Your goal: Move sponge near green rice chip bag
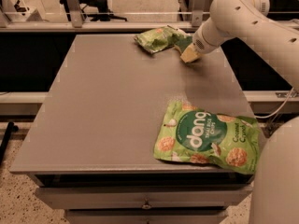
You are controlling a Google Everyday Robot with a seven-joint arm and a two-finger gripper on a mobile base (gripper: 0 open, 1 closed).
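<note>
By the far edge of the surface, the gripper touches the sponge, just beside the green rice chip bag; a dang bag lies front right.

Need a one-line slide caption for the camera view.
Gripper at the sponge over the table's far side, beside the green rice chip bag; larger dang bag lies front right.

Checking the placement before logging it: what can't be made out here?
- Camera view: gripper, at the far right of the table over the sponge, mostly hidden by the arm's wrist.
- Far side of the sponge: covered by the gripper.
- Right corner of the dang bag: behind the robot's body.
</note>
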